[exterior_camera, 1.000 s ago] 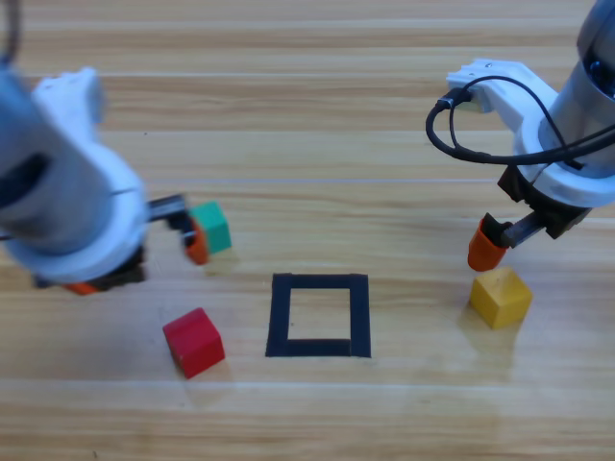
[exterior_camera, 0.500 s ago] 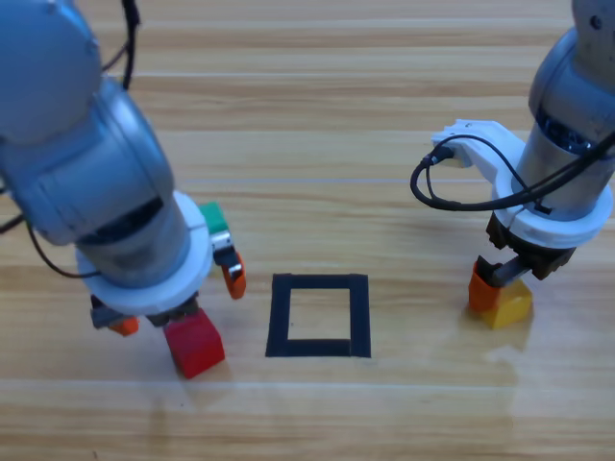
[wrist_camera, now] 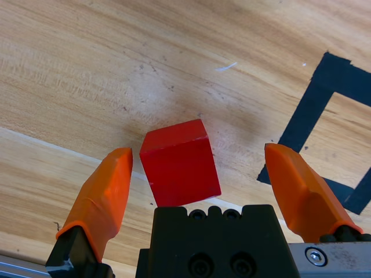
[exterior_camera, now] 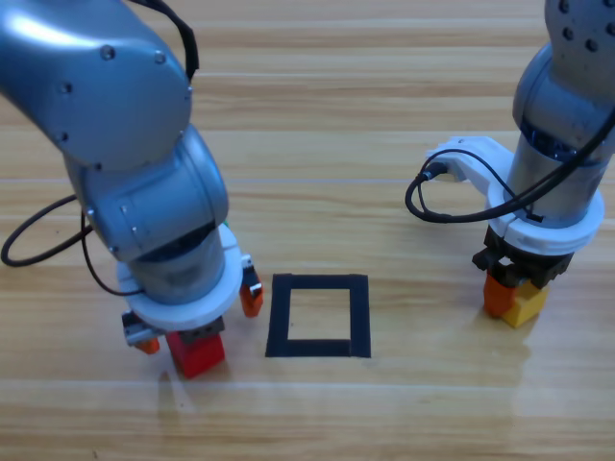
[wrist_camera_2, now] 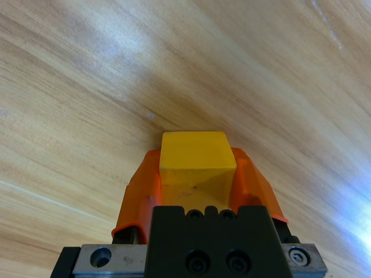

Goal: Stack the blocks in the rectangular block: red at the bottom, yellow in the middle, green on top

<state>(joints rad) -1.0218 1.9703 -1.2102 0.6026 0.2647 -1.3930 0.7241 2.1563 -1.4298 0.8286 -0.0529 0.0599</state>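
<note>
Since a second ago both of our arms have come down onto their cubes, and the green cube has slipped out of sight behind the left arm. Our left gripper (wrist_camera: 194,174) now straddles the red cube (wrist_camera: 179,162) with its jaws spread wide, a gap on either side, nothing touching. That cube sits on the table (exterior_camera: 384,125) just left of the black tape square (exterior_camera: 318,315) (bare wood inside it). Our right gripper (wrist_camera_2: 197,174) has its jaws pressed against both flanks of the yellow cube (wrist_camera_2: 196,157), clamping it. From above, the yellow cube (exterior_camera: 524,305) stays well right of the square.
</note>
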